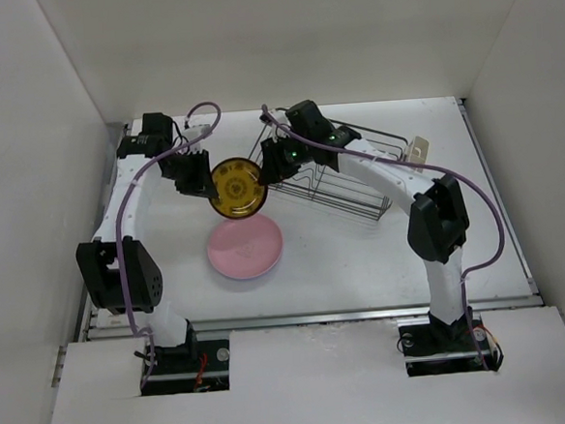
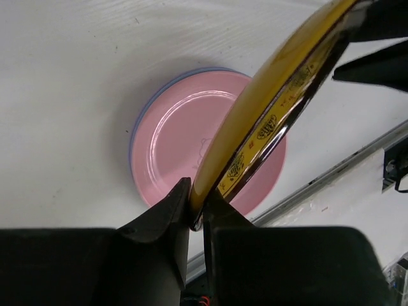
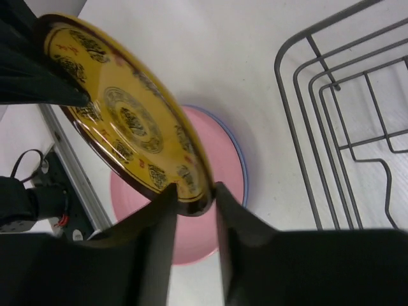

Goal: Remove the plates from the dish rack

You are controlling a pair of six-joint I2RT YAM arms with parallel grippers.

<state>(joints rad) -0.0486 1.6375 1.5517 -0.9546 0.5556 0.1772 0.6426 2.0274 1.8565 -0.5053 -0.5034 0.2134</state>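
Yellow plate (image 3: 127, 121), its markings unreadable, is pinched by left gripper (image 2: 197, 213) while right gripper (image 3: 195, 196) opens around its rim.

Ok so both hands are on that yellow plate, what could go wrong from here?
As the right hand lets go, the left hand pinches only the rim of the yellow plate, tilted in midair; an uneven release could twist or drop it.
It hangs above the pink plate, so a fall could chip both.
The dish rack sits close beside the right hand, which could snag its wires.
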